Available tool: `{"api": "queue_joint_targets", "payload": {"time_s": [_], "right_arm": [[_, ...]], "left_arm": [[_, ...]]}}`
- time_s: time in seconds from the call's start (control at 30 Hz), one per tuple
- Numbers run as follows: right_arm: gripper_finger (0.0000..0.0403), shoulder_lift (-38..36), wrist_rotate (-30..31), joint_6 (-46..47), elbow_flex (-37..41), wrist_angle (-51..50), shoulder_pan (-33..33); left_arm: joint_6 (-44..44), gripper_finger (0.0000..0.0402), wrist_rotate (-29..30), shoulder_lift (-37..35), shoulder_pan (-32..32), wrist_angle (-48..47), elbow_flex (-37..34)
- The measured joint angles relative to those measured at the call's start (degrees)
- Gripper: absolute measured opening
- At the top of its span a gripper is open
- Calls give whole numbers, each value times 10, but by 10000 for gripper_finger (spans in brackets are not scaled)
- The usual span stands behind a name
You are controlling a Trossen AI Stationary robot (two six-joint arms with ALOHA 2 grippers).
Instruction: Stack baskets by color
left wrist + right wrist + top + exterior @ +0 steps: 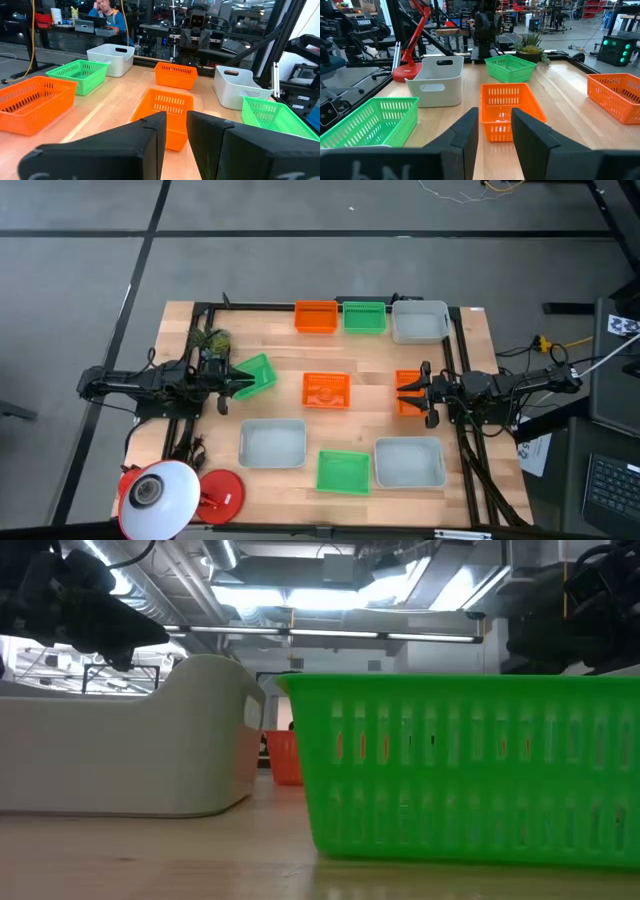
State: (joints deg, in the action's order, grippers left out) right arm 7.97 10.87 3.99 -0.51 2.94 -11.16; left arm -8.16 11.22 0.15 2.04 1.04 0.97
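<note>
Left claw [243,379]: jaws apart, empty, by the tilted green basket [256,374].
Right claw [405,392]: jaws apart, empty, over an orange basket [407,381].

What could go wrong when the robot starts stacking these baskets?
Nothing is stacked yet, so some guesses. The left gripper, open, hovers over the tilted green plastic basket, which might slip from a grasp. The right gripper, open, is over the orange plastic basket on the table's right side and could nudge it away. The white plastic baskets look larger, so mixed colours may not nest.
</note>
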Motion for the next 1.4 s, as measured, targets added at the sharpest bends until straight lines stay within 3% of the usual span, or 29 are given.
{"api": "queue_joint_targets", "payload": {"time_s": [0.37,0.63,0.87,1.03,1.4], "right_arm": [[115,0,0,-1,0,0,0],[115,0,0,-102,0,1,0],[115,0,-29,87,0,11,0],[115,0,-31,165,0,16,0],[115,0,-30,212,0,46,0]], "left_arm": [[0,67,0,0,0,0,0],[0,67,0,0,0,0,0],[0,67,0,0,0,0,0],[0,67,0,0,0,0,0],[23,67,1,0,0,15,-2]]}}
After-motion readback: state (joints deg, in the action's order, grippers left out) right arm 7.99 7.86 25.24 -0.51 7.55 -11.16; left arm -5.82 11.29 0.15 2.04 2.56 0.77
